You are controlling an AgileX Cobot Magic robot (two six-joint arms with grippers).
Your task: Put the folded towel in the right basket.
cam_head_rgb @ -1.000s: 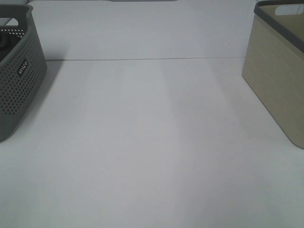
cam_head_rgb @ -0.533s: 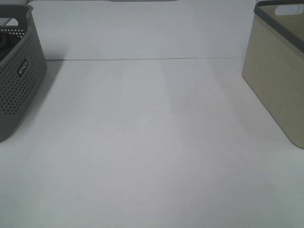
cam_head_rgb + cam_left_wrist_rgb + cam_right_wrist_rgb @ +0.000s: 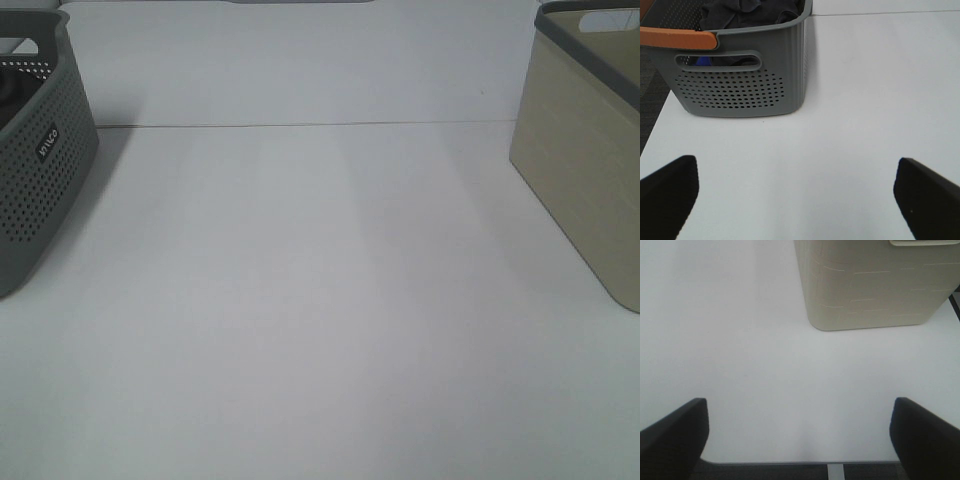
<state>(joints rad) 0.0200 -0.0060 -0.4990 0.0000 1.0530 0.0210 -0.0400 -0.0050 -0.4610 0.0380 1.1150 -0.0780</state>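
Note:
The right basket is beige with a dark grey rim, at the table's right edge; it also shows in the right wrist view. No folded towel lies on the table. The grey perforated left basket holds dark crumpled cloth, seen in the left wrist view. My left gripper is open and empty above bare table in front of the grey basket. My right gripper is open and empty near the table's front edge, short of the beige basket. Neither gripper shows in the exterior view.
The white table spans between the two baskets. Its front edge shows in the right wrist view. An orange handle lies across the grey basket's rim. Dark floor lies past the table's left side.

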